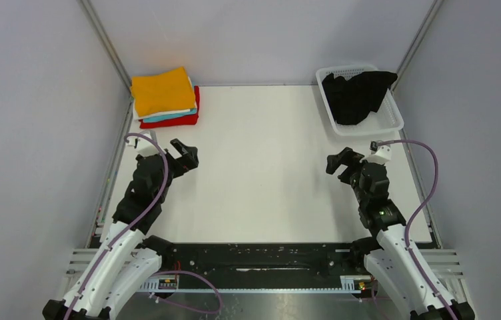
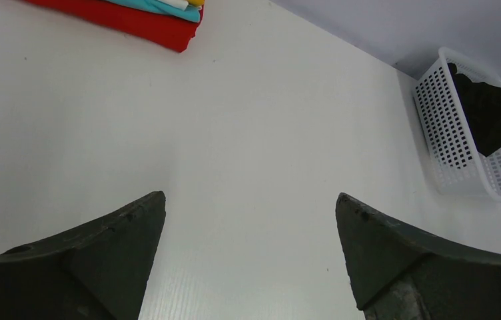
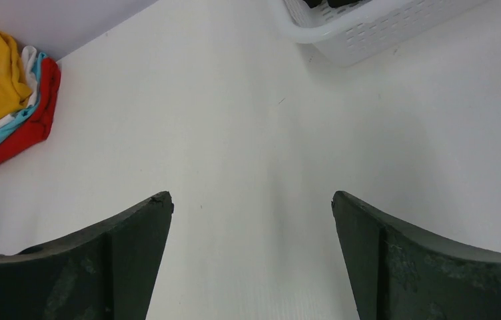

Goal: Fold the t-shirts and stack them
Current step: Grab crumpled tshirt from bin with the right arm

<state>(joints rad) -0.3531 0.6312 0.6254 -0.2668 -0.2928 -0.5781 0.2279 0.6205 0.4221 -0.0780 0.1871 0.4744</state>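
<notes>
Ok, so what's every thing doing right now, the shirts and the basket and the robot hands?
black t-shirt, unfolded, crumpled in the basket, hanging over its rim.
folded stack, orange on top, then white, teal, red.
basket, upright, holding the black t-shirt.
left gripper, open, empty.
right gripper, open, empty.

the stack of t-shirts (image 1: 166, 99) is showing orange, white, teal and red; the black t-shirt (image 1: 356, 97) is looking plain; the mesh basket (image 1: 389, 119) is looking white.
</notes>
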